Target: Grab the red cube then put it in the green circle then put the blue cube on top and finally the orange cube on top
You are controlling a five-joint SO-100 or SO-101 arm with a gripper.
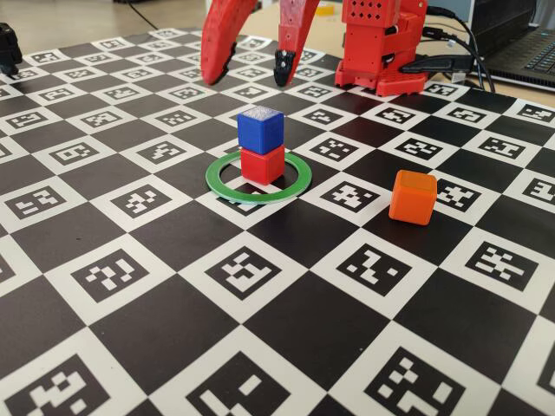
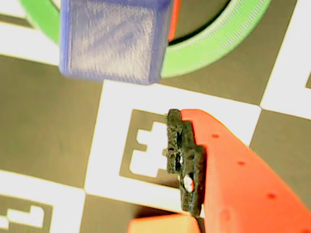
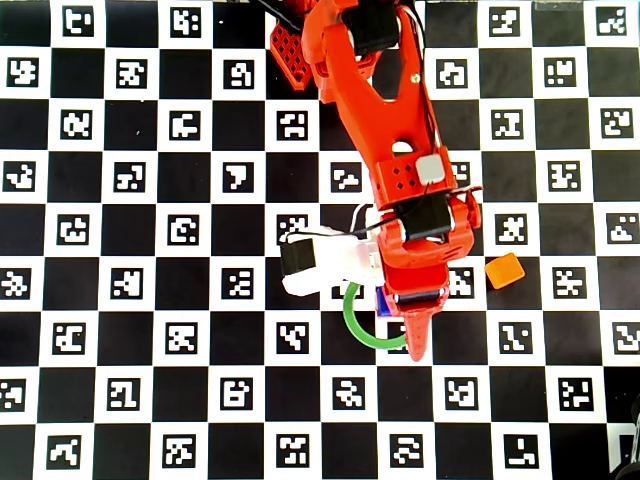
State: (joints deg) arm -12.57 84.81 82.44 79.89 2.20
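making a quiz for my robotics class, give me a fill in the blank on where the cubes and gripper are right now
1. The blue cube sits on top of the ____ cube.
2. That stack stands inside the green ____.
3. The orange cube rests on the board, ____ the ring.
4. The gripper is open and holds ____.

Missing words: red; circle; outside; nothing

Your arm is red printed plastic, perforated, with black cables and black-padded curved gripper fingers.

Light: bright, even | shadows: soft, faint | wrist view: close-range blur | fixed, overhead: sharp
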